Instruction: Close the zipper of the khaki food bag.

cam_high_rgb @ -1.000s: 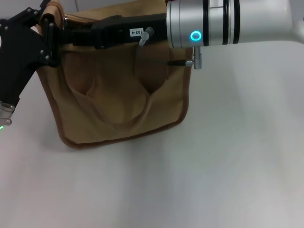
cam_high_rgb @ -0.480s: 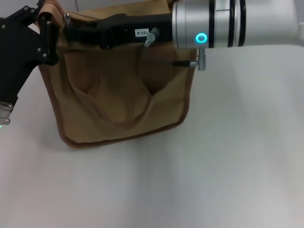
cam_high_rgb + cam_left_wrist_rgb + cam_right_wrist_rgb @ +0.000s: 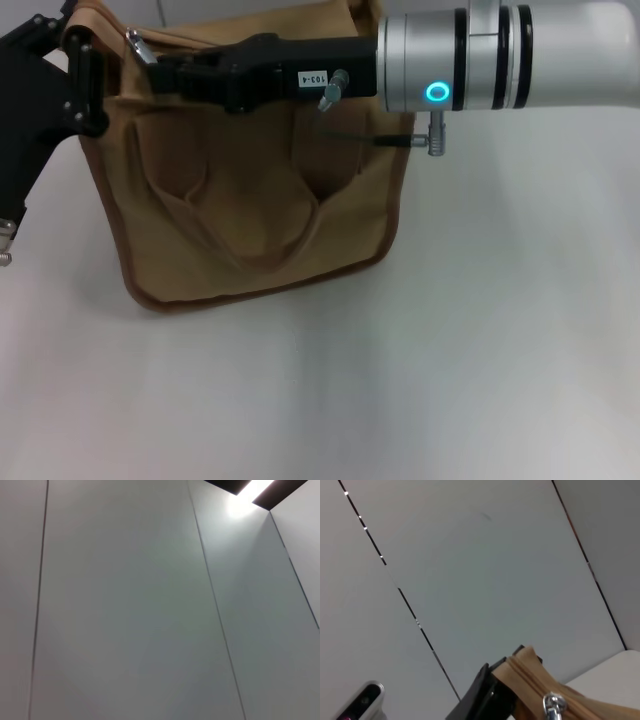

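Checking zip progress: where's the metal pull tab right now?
In the head view, the pull tab sits at the khaki food bag's top left corner, between both grippers.

a plain white table [image 3: 480, 340] below pale wall panels [image 3: 125, 605] with dark seams.

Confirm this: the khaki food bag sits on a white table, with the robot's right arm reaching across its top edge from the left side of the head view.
Wrong side. In the head view the right arm's gripper reaches across the top edge of the khaki food bag from the right side. The bag does sit on the white table.
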Available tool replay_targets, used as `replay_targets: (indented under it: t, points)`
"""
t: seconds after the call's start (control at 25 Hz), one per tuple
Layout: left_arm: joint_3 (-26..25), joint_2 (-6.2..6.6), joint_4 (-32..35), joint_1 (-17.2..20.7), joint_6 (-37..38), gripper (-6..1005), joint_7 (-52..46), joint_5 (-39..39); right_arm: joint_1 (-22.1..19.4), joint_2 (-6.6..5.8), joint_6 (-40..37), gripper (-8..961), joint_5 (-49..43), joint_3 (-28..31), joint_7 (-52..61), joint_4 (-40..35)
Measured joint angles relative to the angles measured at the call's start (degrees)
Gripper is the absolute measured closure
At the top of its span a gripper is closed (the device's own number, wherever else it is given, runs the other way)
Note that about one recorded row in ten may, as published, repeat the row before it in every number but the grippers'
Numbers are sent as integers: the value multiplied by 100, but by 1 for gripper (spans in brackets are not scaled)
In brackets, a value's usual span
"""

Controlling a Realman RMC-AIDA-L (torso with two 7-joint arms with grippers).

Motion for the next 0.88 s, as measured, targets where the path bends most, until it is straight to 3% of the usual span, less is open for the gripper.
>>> replay_targets:
  t: [0.12, 0.28, 0.72, 0.88]
  points:
    - [-73, 2, 0, 28, 0, 965, -1, -8, -43, -15, 11, 848, -6, -1, -45, -1]
    - [-102, 3, 0, 52, 0, 965, -10, -9, -146, -32, 7, 933, -12, 15, -66, -28]
    - [-65, -5, 0, 41, 79, 963, -14, 36, -213, -8, -245, 955, 19, -1, -196, -243]
    - [-60, -12, -56, 22, 128, 963, -16, 57, -177, 7, -244, 922, 14, -20, -200, -292]
